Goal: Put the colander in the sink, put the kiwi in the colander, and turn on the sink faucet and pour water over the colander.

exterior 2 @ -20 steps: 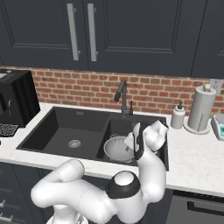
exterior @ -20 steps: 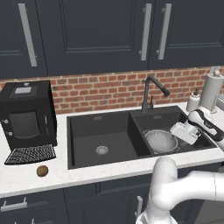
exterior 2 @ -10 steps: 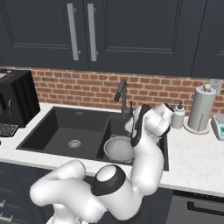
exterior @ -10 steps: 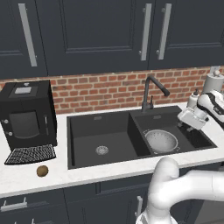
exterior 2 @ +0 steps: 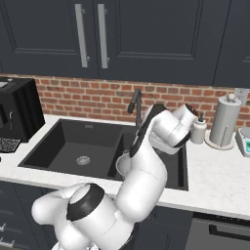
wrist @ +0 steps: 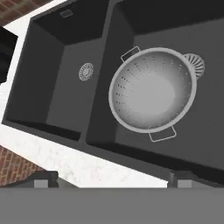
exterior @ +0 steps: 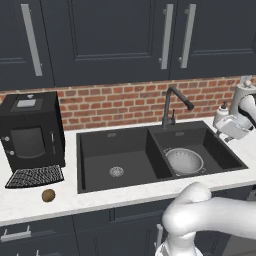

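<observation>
In your left base view, the colander (exterior: 184, 161) sits upright in the right basin of the sink (exterior: 114, 149), right of centre in the frame, with the faucet (exterior: 173, 106) rising just behind the divider. The kiwi (exterior: 48, 195) lies on the white desk (exterior: 30, 202) at lower left, just below the keyboard-like tray in front of the black coffee machine (exterior: 32, 129), well apart from the sink. The gripper (exterior: 230, 131) hangs at the right edge, above the right basin. In your right base view, the arm covers most of the right basin; the faucet (exterior 2: 135, 104) stands at centre, a soap bottle (exterior 2: 198, 130) and paper towel roll (exterior 2: 225, 121) to the right. In your hand view, you look down on the colander (wrist: 152, 90), empty, its rim overlapping the drain; the gripper (wrist: 112, 180) at the bottom is spread wide, holding nothing.
</observation>
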